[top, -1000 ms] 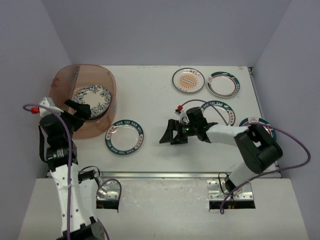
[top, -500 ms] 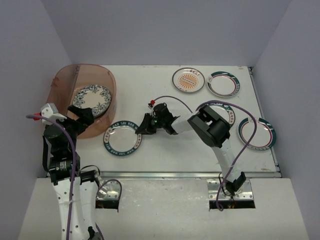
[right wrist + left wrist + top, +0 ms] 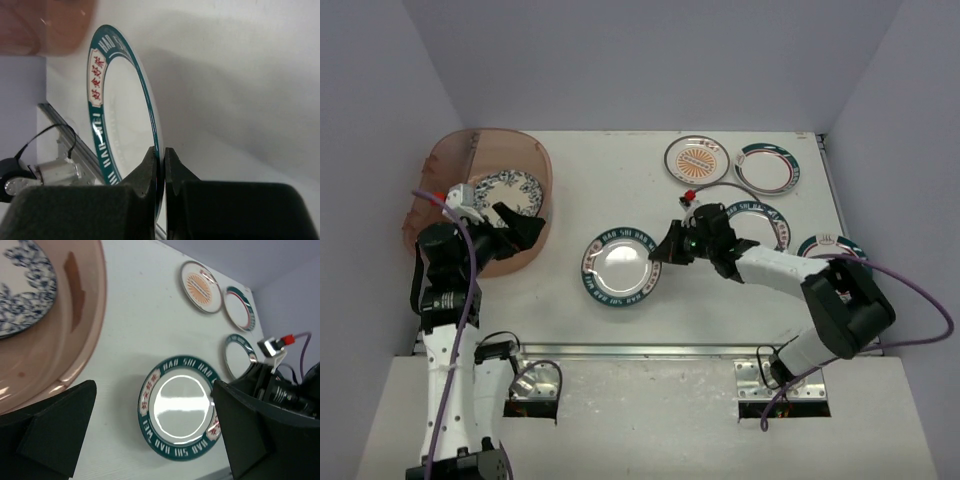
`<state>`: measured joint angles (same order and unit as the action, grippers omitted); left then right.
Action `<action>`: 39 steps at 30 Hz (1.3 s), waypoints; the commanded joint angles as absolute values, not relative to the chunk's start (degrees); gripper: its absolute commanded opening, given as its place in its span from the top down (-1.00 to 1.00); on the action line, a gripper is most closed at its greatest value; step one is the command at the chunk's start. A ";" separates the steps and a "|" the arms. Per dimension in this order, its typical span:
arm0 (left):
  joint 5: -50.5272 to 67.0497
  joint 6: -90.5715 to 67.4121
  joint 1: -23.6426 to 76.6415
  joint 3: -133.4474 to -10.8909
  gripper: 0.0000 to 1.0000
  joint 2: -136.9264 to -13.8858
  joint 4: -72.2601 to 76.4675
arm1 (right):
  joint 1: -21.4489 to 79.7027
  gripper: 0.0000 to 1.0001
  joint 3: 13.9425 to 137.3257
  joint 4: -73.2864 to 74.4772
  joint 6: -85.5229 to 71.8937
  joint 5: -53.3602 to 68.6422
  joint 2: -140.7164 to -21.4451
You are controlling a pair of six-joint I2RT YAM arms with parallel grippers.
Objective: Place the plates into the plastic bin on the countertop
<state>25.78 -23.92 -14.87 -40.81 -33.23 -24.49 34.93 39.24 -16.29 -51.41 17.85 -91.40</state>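
Note:
A teal-rimmed lettered plate [image 3: 623,267] is held up above the middle of the countertop [image 3: 620,190]. My right gripper [image 3: 663,250] is shut on its right rim. In the right wrist view both fingers pinch the thin rim of this plate [image 3: 117,125] at the gripper [image 3: 162,155]. The reddish plastic bin [image 3: 445,165] stands at the far left with a blue floral plate [image 3: 500,190] inside. My left gripper [image 3: 520,228] hangs open over the bin's right edge and holds nothing. Its wrist view shows the lettered plate [image 3: 180,412] between its spread fingers [image 3: 50,430].
At the back right lie an orange sunburst plate [image 3: 697,160] and a green-and-red rimmed plate [image 3: 766,167]. Another teal lettered plate [image 3: 760,220] lies under my right arm. One more plate [image 3: 830,245] is partly hidden at the right edge. The metal front rail [image 3: 640,350] is near.
My right gripper reached left to the lettered plate, shut on its rim, and the plate has shifted right. My left gripper moved and turned toward the bin's right edge.

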 commanded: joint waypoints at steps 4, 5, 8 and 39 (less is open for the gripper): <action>49.21 -25.10 -10.64 -38.58 -1.00 -43.50 -13.84 | 25.41 1.00 45.24 -25.74 -46.92 46.84 -81.18; 49.45 -25.38 -9.35 -38.74 -1.00 -44.04 -12.89 | 25.31 1.00 46.50 -26.05 -47.52 49.17 -81.62; 49.28 -25.64 -5.47 -39.20 -0.94 -45.77 -11.52 | 25.31 1.00 48.90 -33.35 -54.91 54.48 -83.37; 0.69 -49.32 -24.52 -61.41 1.00 -68.95 -15.42 | 16.35 -0.98 41.92 9.82 -33.18 25.02 -58.04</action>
<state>2.94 -44.44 -24.40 -60.85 -63.67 -21.82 16.20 40.60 -0.37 -41.65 29.99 -60.48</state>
